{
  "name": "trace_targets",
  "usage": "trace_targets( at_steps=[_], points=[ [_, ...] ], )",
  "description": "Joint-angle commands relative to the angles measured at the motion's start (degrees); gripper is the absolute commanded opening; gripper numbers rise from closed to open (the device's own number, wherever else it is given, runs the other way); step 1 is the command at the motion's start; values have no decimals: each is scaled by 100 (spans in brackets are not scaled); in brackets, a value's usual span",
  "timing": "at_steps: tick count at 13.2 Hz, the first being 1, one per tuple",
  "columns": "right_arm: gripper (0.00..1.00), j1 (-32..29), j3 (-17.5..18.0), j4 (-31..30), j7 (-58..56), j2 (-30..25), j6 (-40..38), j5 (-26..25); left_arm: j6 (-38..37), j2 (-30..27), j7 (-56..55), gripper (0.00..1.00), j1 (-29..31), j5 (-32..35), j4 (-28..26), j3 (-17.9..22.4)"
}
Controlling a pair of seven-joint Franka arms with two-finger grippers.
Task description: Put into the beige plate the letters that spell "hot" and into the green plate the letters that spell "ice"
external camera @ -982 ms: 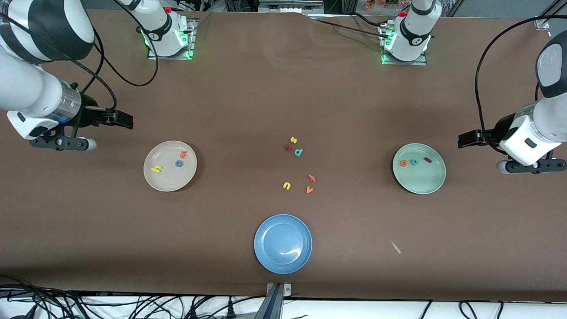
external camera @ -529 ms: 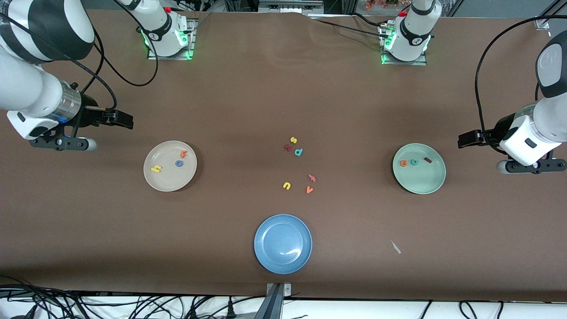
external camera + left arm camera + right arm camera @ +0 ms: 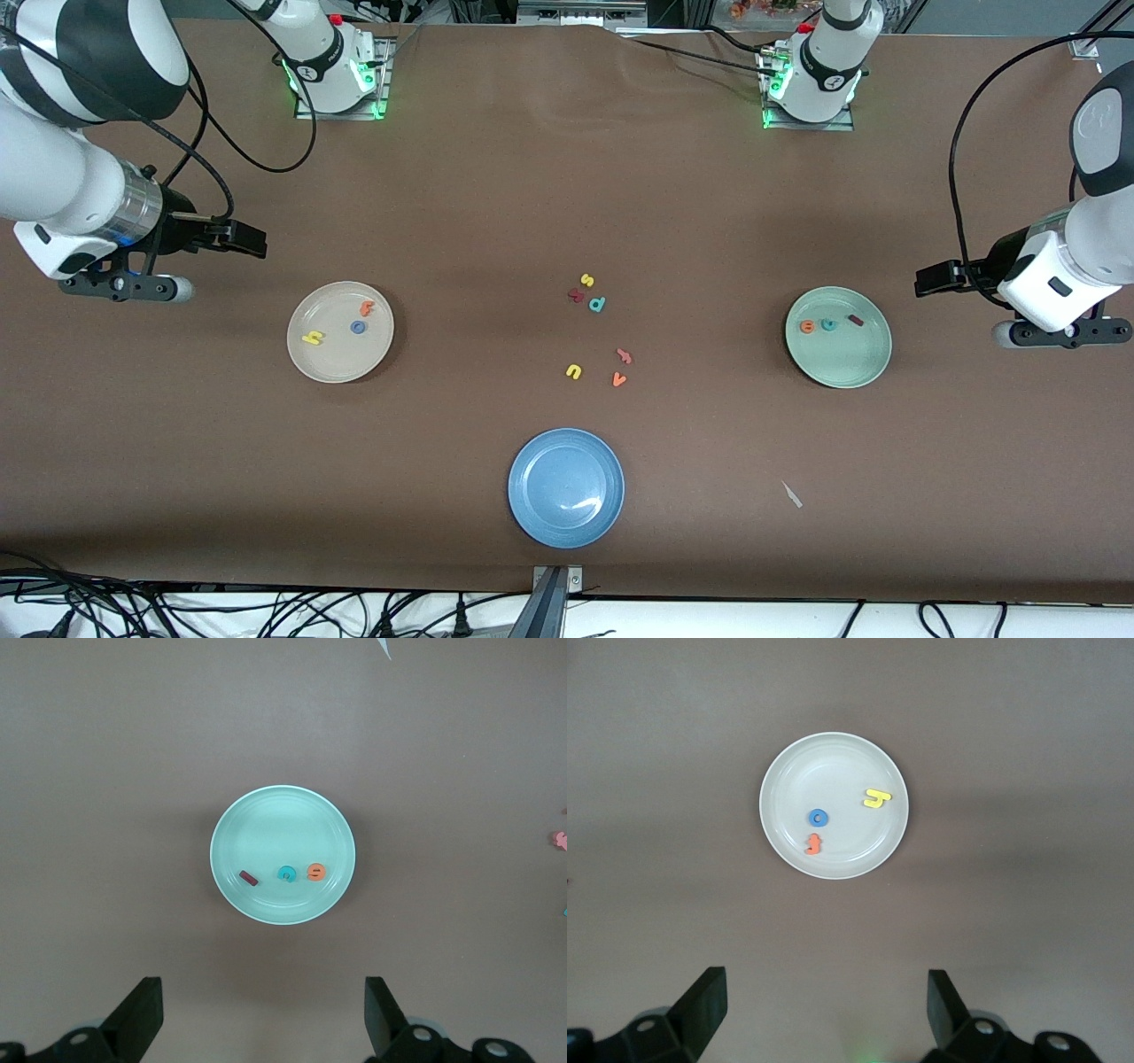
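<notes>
Nothing has moved since the earlier frames: both arms wait and every letter lies where it lay. At the left edge of the front view the right gripper (image 3: 232, 236) hangs above bare counter (image 3: 496, 204), up and left of the beige plate (image 3: 312, 363); its fingers (image 3: 704, 1005) stand wide with nothing between them. At the right edge the left gripper (image 3: 941, 276) hangs over the counter beside the green plate (image 3: 842, 370), its fingers (image 3: 142, 1014) also wide and empty.

In the beige plate, at middle left, lie the yellow h (image 3: 313, 337), blue o (image 3: 358, 327) and orange t (image 3: 367, 308), apart from one another. In the green plate, at middle right, the orange e (image 3: 807, 327), teal c (image 3: 828, 324) and dark red i (image 3: 856, 320) lie in a row.

Loose letters sit mid-frame: a yellow s (image 3: 586, 280), teal d (image 3: 597, 305), yellow u (image 3: 573, 371) and orange v (image 3: 618, 380). The blue plate (image 3: 532, 518) sits at bottom centre.
</notes>
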Motion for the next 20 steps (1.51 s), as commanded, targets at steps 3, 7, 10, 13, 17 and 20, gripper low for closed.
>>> trace_targets(
  at_steps=[3, 7, 10, 13, 17, 20],
  points=[
    [100, 24, -17, 25, 4, -8, -61, -104, 82, -94, 150, 100, -27, -119, -130, 38],
    [100, 15, -17, 25, -14, -8, -70, -105, 223, -165, 176, 100, -18, -118, -252, 29],
    [100, 15, -17, 16, -23, -8, -70, -105, 738, -479, 176, 100, -18, -118, -786, 29],
    [100, 15, -17, 25, -14, -8, -61, -105, 908, -560, 176, 100, -18, -118, -912, 29],
    [100, 15, -17, 25, -14, -8, -61, -105, 891, -551, 176, 100, -18, -118, -894, 29],
    [100, 15, -17, 16, -14, -8, -61, -105, 891, -551, 167, 100, -27, -84, -885, 29]
  ],
)
